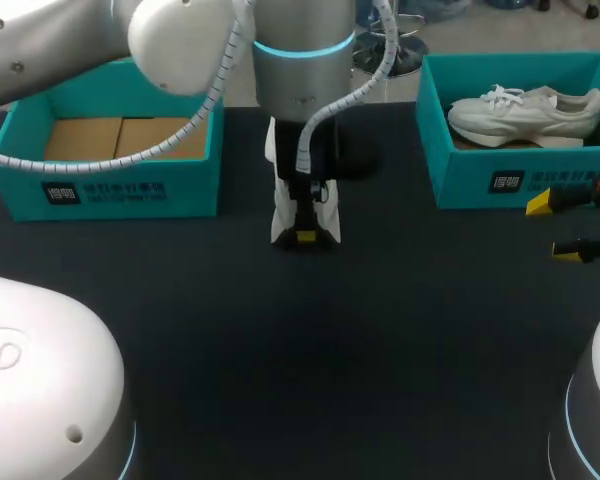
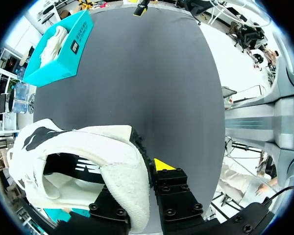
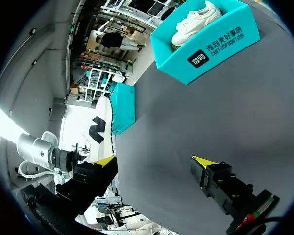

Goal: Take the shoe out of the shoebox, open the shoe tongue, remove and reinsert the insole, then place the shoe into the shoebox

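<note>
The left gripper (image 1: pixel 305 236) hangs over the middle of the dark table (image 1: pixel 310 360). Its fingers are clamped on the heel collar of the white shoe (image 2: pixel 103 147), one finger inside the opening and one outside. The shoe is upright, sole down, with a black mark on its side. The empty shoebox (image 1: pixel 130 190), teal with a cardboard floor, stands at the table's far left, well apart from the shoe. The other shoebox (image 1: pixel 470 185) stands at the far right and has a second shoe (image 1: pixel 525 112) lying on its side in it. Just in front of that box is the right gripper (image 3: pixel 154 161), its fingers spread wide with nothing between them.
</note>
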Action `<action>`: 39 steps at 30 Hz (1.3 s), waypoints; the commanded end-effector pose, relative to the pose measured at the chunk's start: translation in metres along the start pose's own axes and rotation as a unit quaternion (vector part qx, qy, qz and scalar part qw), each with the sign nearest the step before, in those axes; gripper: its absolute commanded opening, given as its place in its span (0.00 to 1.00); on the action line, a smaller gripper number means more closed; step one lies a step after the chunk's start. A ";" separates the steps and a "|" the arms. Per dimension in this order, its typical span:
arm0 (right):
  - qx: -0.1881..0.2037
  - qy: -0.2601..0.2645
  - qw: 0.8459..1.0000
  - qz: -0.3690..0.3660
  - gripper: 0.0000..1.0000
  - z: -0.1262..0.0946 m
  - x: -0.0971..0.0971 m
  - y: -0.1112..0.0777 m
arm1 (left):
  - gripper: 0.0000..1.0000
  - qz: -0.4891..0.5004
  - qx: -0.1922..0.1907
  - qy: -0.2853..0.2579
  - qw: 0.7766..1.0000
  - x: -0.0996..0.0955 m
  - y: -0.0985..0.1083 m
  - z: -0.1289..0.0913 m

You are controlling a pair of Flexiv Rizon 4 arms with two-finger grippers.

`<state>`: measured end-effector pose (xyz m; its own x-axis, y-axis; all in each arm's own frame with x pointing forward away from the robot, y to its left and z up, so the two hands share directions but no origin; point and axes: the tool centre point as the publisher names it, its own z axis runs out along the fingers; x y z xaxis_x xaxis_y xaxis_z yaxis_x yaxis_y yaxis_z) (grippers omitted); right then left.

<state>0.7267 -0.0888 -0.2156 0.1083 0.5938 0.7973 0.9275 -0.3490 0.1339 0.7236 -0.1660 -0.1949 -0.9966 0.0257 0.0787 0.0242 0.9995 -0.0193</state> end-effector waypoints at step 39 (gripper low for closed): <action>0.000 -0.003 1.000 0.001 1.00 0.000 0.001 -0.001 | 0.00 0.012 -0.025 0.044 0.999 -0.128 0.262 -0.024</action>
<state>0.7267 -0.0888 -0.2156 0.1083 0.5939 0.7973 0.9275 -0.3489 0.1339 0.8562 0.0799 -0.1905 -0.9853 0.0479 0.1641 0.0554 0.9976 0.0412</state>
